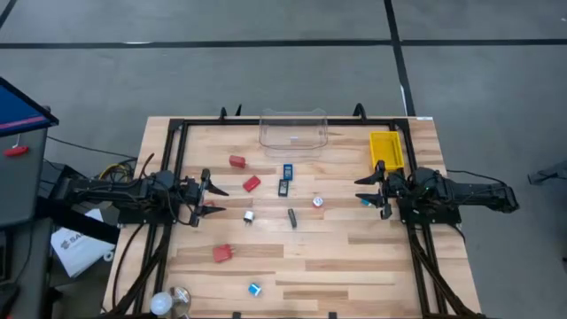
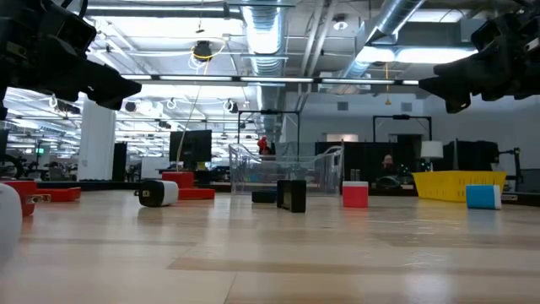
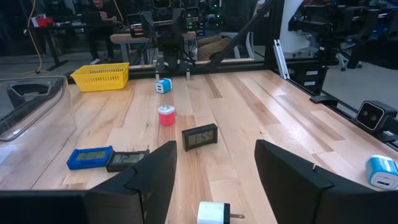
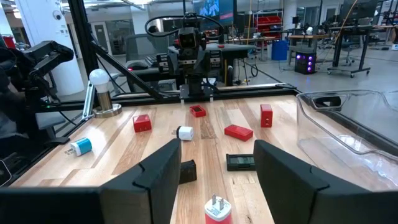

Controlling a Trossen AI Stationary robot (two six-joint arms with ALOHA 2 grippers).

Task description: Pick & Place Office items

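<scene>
The fingers of the left gripper (image 1: 213,198) are spread, with nothing held between them; this gripper is positioned above the left part of the table (image 1: 354,266), pointing toward the centre. The fingers of the right gripper (image 1: 365,193) are likewise spread and empty, and this gripper is positioned above the right part, facing the left one.

The office items are scattered on the wood between the two grippers. A white plug adapter (image 1: 249,215) lies just right of the left gripper, and a short dark stick (image 1: 291,217) lies near it, further right. A red-and-white adapter (image 1: 317,202) and a small blue adapter (image 1: 364,202) lie nearer the right gripper. Two flat rectangles, one blue (image 1: 288,171) and one dark (image 1: 283,187), are located end to end toward the far side. Red blocks are found at the far left (image 1: 236,161), beside it (image 1: 252,183) and on the near left (image 1: 221,253). A blue-and-white piece (image 1: 254,289) lies near the front edge.

A clear tub (image 1: 293,131) stands at the far edge, with a yellow tray (image 1: 385,151) to its right.
</scene>
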